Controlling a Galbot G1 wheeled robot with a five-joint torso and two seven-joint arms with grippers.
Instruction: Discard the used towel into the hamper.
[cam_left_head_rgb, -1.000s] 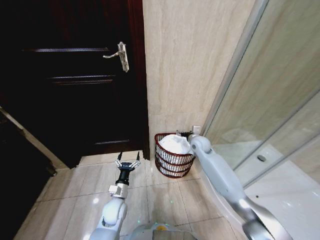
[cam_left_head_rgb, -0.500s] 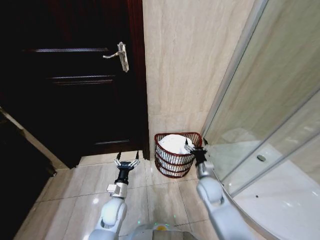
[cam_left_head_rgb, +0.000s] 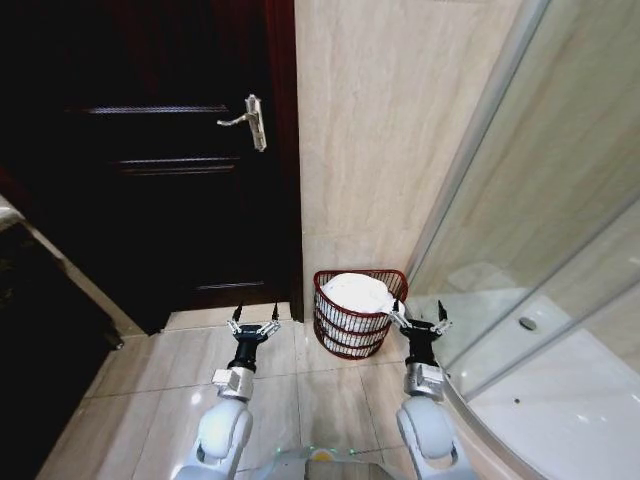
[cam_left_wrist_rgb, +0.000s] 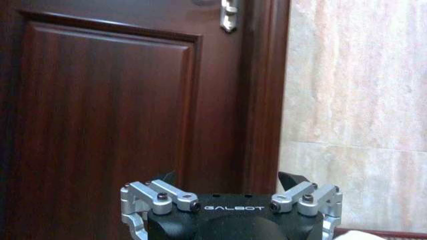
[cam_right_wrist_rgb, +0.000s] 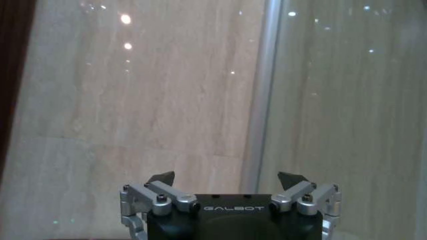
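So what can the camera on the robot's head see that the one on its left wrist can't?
The head view alone takes in the whole of the small round dark red-brown wire hamper with the white towel inside it, the open right gripper beside it, and the glass shower screen. The left wrist view alone gives a close look at the door's raised panel. Both share the dark wooden door, its metal handle, the beige wall tiles and the open left gripper.
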